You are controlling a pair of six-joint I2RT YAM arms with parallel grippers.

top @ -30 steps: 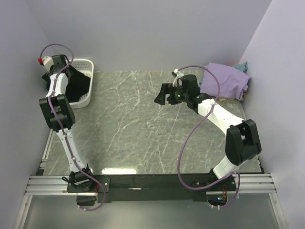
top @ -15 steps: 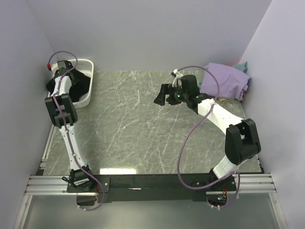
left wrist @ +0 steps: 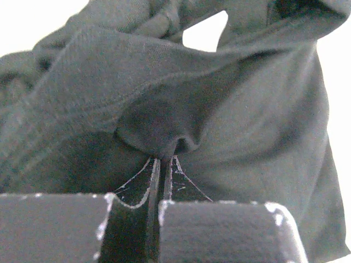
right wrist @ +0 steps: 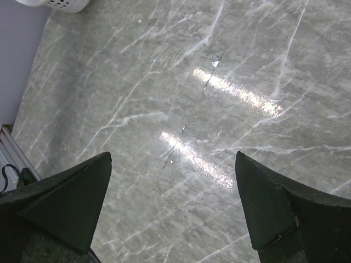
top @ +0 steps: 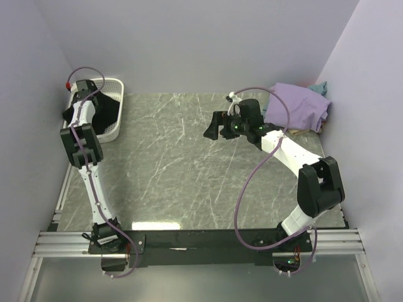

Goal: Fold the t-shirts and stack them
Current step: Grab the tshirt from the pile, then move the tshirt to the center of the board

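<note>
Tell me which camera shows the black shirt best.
Left wrist: the black shirt fills it, a fold pinched in the left pincer. Top camera shows only a dark patch in the basket; right wrist shows none.

One black t-shirt [top: 107, 115], one lavender t-shirt [top: 296, 104], one teal t-shirt [top: 322, 87], one basket [top: 118, 104].

Black shirt [left wrist: 230, 126] in the left gripper [left wrist: 163, 162]: matt, fine-knit cloth. Table [right wrist: 230, 66] under the right gripper [right wrist: 173, 164]: smooth, glossy, marble-veined, with glare. Basket [top: 116, 112] around the left gripper: white perforated plastic.
</note>
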